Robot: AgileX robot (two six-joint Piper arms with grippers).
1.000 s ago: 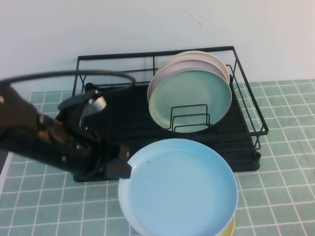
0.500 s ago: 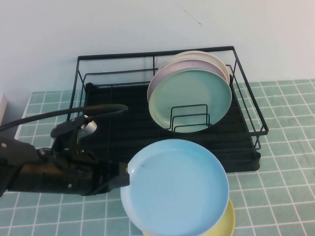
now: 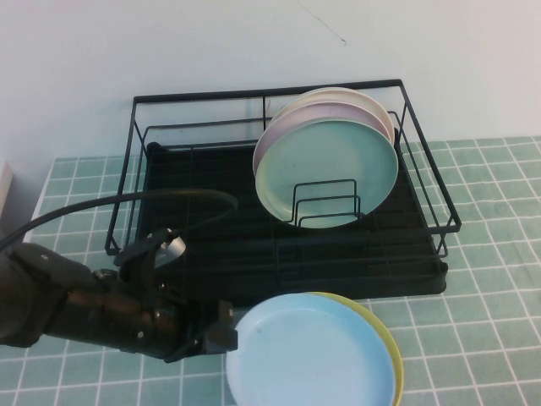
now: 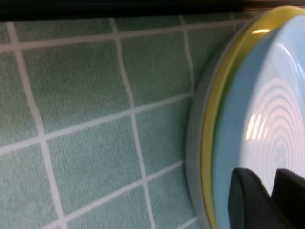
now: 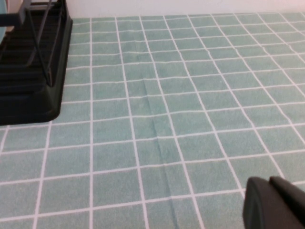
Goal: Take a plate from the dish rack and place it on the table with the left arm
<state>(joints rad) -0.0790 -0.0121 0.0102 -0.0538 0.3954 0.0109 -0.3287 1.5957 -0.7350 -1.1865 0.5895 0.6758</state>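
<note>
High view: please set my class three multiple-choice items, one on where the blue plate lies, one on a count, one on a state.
1. The round glossy sky-blue plate lies:
A in the rack
B on bare tiles
C on the round yellow plate

2. Plates standing in the black wire dish rack:
A three
B one
C five

3. The round mint-green plate is:
A flat
B upright
C held

Key:
1 C, a yellow rim shows beneath it, with the left gripper at its edge.
2 A, mint-green, pink and cream.
3 B, it stands between dividers; the right gripper is over the pale-green tiled table.
</note>
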